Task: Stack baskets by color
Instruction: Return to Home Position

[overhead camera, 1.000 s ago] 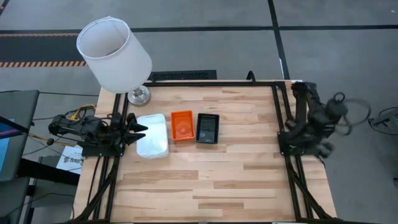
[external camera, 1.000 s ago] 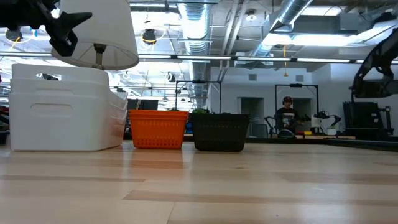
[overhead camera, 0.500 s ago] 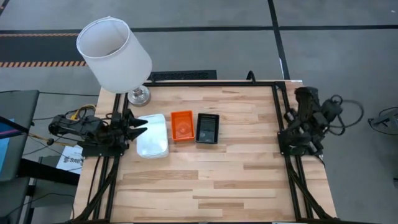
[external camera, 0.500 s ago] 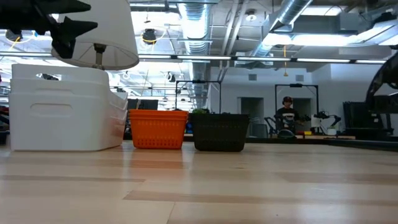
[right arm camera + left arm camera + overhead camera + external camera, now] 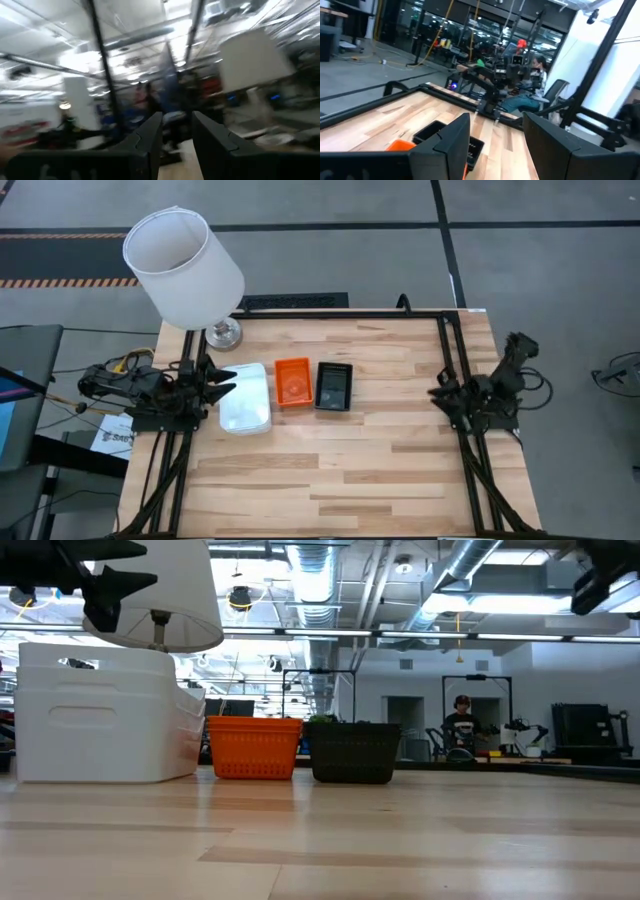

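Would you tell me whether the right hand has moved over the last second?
Yes. In the high view, the right hand has moved slightly inward and still sits about halfway along the table's right edge.

The white baskets (image 5: 245,397) show plain, unpatterned walls. The orange baskets (image 5: 293,382) are bright, ribbed with slots. The black baskets (image 5: 334,386) sit dark beside them. The table (image 5: 350,470) is pale wood in plank stripes, and the lampshade (image 5: 182,268) is plain white.

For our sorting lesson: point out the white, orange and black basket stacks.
white basket stack (image 5: 245,398): high view, middle of the top basket.
orange basket stack (image 5: 293,380): high view, top basket's floor.
black basket stack (image 5: 353,753): low view, slotted front wall.
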You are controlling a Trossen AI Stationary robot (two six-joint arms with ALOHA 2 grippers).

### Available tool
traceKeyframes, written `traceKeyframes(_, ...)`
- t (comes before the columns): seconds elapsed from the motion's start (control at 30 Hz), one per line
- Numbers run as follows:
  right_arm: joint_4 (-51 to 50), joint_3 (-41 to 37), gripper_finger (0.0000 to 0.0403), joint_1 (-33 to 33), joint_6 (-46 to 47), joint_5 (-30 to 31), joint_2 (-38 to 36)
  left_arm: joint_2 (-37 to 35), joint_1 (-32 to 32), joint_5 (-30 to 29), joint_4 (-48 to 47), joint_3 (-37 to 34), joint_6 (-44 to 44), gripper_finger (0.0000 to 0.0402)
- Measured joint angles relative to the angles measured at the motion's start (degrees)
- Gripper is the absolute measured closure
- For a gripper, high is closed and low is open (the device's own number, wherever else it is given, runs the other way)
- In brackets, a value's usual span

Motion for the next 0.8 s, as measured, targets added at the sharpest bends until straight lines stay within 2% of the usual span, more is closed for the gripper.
traceKeyframes(0.07, -0.4, 0.57, 0.0276, -2.75, -1.72, 1.49, -0.2, 0.0, 0.1, -1.03, -0.36, 0.0, -0.02, 0.023)
traceKeyframes(0.13, -5.41, 0.89, 0.0276, -4.82, -1.52, 5.03, -0.39, -0.01, 0.15, -2.18, -0.87, 0.0, 0.18, 0.023)
traceKeyframes(0.23, -16.59, 0.87, 0.0276, -8.25, 7.33, 7.03, -0.41, 0.0, 0.2, -5.1, -3.92, 0.04, -0.04, 0.023)
traceKeyframes(0.3, -26.08, 0.85, 0.0276, -10.98, 18.32, 2.0, -0.39, -0.02, 0.2, -6.77, -5.71, 0.04, -1.7, 0.023)
traceKeyframes(0.37, -30.89, 0.89, 0.0276, -14.04, 28.81, -8.5, -0.33, 0.0, 0.2, -6.84, -7.35, 0.04, -3.35, 0.023)
traceKeyframes(0.43, -31.84, 1.01, 0.0276, -17.18, 32.64, -18.59, 0.08, -0.01, 0.18, -6.55, -8.14, 0.04, -4.41, 0.023)
traceKeyframes(0.47, -31.81, 1.02, 0.0276, -18.87, 31.98, -20.85, 0.37, -0.02, 0.18, -6.5, -8.36, 0.04, -4.7, 0.023)
traceKeyframes(0.6, -35.51, 3.67, 0.0276, -27.38, 23.88, -22.52, -0.4, -0.02, 0.2, -7.0, -8.44, 0.04, -4.42, 0.023)
traceKeyframes(0.7, -45.47, 4.57, 0.0276, -34.31, 25.16, -23.96, -0.38, 0.0, 0.2, -8.82, -8.78, 0.04, -3.91, 0.023)
traceKeyframes(0.8, -47.84, 4.75, 0.0276, -40.1, 25.73, -29.61, -0.43, 0.0, 0.18, -10.04, -9.45, 0.04, -3.24, 0.023)
